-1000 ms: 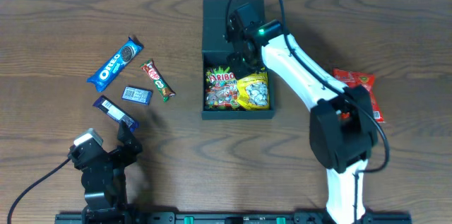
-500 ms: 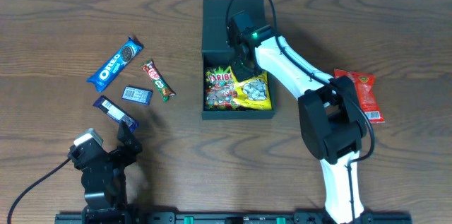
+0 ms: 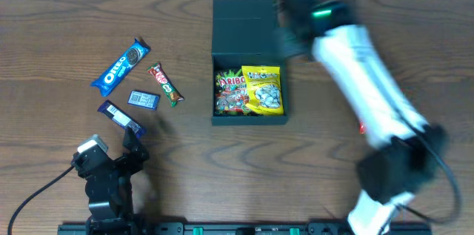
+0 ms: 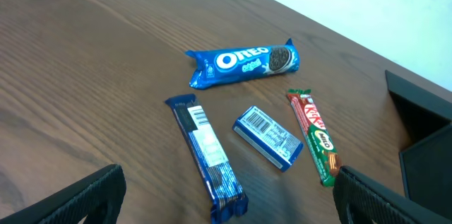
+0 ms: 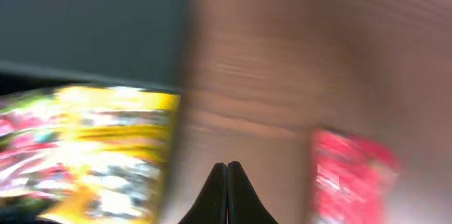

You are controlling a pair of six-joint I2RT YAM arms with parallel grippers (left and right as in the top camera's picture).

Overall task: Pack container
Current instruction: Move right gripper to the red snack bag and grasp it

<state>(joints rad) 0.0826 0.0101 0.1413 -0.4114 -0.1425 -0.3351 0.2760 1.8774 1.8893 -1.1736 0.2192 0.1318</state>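
Note:
The dark teal container point(image 3: 219, 72) stands open at the table's middle, its lid point(image 3: 241, 20) lying flat behind it. Inside lie a Haribo packet point(image 3: 231, 93) and a yellow packet point(image 3: 264, 90). My right gripper point(image 3: 290, 9) is a blur just right of the lid. In its wrist view the right gripper point(image 5: 227, 164) is shut and empty above bare wood, between the yellow packet point(image 5: 113, 153) and a red packet point(image 5: 349, 181). My left gripper point(image 3: 111, 150) is open and empty at the front left, and shows in its wrist view point(image 4: 229, 203).
Left of the container lie an Oreo pack point(image 3: 121, 64), a red-green bar point(image 3: 165, 84), a small blue packet point(image 3: 144, 99) and a dark blue bar point(image 3: 121, 117). They also show in the left wrist view, the dark blue bar point(image 4: 206, 155) nearest. My right arm covers most of the red packet in the overhead view.
My right gripper has come out of the container and swung fast to the right of the lid. The yellow packet stays in the container. The left arm has not moved.

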